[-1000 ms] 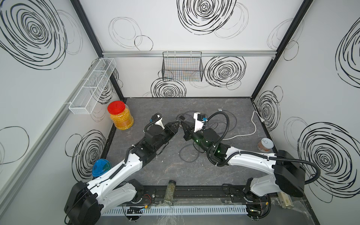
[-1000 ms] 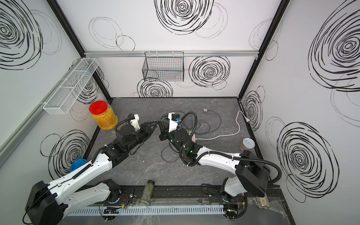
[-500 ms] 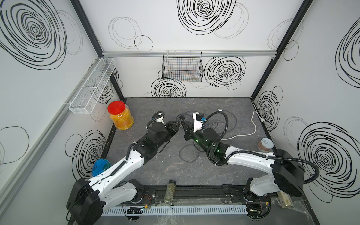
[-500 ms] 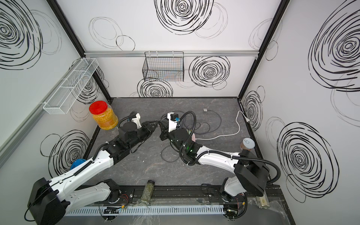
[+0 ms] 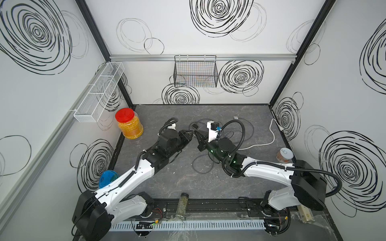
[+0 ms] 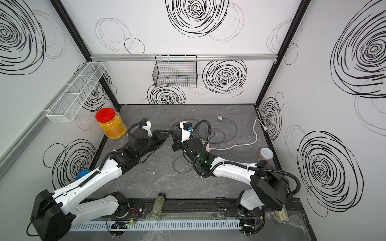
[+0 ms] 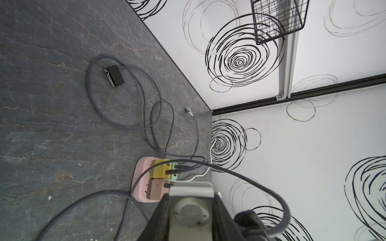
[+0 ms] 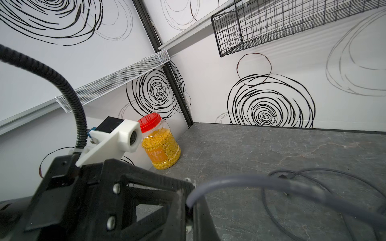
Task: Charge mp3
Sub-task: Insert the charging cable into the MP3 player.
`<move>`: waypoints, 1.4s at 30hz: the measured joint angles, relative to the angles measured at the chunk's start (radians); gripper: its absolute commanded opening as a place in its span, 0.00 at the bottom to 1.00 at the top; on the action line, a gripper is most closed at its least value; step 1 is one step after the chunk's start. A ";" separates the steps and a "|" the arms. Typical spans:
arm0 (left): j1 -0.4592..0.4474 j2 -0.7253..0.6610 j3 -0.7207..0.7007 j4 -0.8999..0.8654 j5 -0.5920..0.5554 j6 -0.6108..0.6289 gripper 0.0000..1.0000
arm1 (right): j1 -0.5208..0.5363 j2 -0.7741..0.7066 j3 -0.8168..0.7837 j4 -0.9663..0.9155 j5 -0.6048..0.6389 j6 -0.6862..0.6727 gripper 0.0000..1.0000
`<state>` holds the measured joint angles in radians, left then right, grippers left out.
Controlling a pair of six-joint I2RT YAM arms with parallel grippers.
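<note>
Left wrist view: mp3 player [image 7: 113, 76] held between my left gripper's fingers, off the bench [image 7: 52, 104]; my right hand [image 5: 197, 135] clamps the grey cable [image 8: 250, 180], so I fear a tug dragging the player.

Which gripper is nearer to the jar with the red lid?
Left. The left gripper sits between the jar and the right gripper, both well clear of it.

Left gripper [image 5: 189, 133] tip-to-tip with right gripper [image 5: 196, 133]
</note>
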<state>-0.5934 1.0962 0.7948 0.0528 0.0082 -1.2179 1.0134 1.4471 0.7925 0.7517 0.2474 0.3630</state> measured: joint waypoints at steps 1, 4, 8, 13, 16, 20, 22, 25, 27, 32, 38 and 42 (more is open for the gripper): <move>0.001 0.000 0.002 0.002 0.000 -0.002 0.39 | -0.001 -0.002 -0.001 -0.005 -0.005 0.001 0.00; 0.008 0.000 0.002 0.013 0.002 -0.003 0.42 | -0.003 -0.009 -0.004 -0.016 -0.016 0.004 0.00; 0.011 -0.001 0.008 0.029 0.006 -0.002 0.41 | -0.011 -0.032 -0.010 -0.034 -0.029 0.011 0.00; 0.012 -0.003 0.023 0.031 0.027 -0.002 0.41 | -0.019 -0.056 -0.016 -0.036 -0.039 0.022 0.00; 0.012 -0.002 0.031 0.024 0.037 -0.002 0.39 | -0.021 -0.060 -0.018 -0.030 -0.038 0.026 0.00; 0.011 0.005 0.038 0.015 0.043 -0.002 0.37 | -0.022 -0.059 -0.018 -0.024 -0.031 0.025 0.00; 0.011 0.014 0.048 0.004 0.045 -0.002 0.37 | -0.022 -0.058 -0.018 -0.026 -0.025 0.024 0.00; 0.011 0.032 0.064 -0.003 0.046 -0.002 0.39 | -0.023 -0.054 -0.016 -0.026 -0.012 0.016 0.00; 0.011 0.041 0.069 -0.003 0.046 -0.003 0.42 | -0.025 -0.047 -0.010 -0.027 -0.006 0.010 0.00; 0.011 0.051 0.071 -0.005 0.043 -0.005 0.45 | -0.025 -0.035 -0.002 -0.041 0.000 -0.004 0.00; 0.011 0.051 0.085 -0.025 0.044 -0.005 0.46 | -0.024 -0.036 0.012 -0.060 0.008 -0.010 0.00; 0.010 0.068 0.099 -0.042 0.050 -0.003 0.45 | -0.024 -0.036 0.027 -0.090 0.013 -0.015 0.00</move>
<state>-0.5835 1.1637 0.8936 0.0109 0.0582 -1.2209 0.9890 1.4113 0.8192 0.6621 0.2607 0.3481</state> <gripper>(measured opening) 0.460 0.074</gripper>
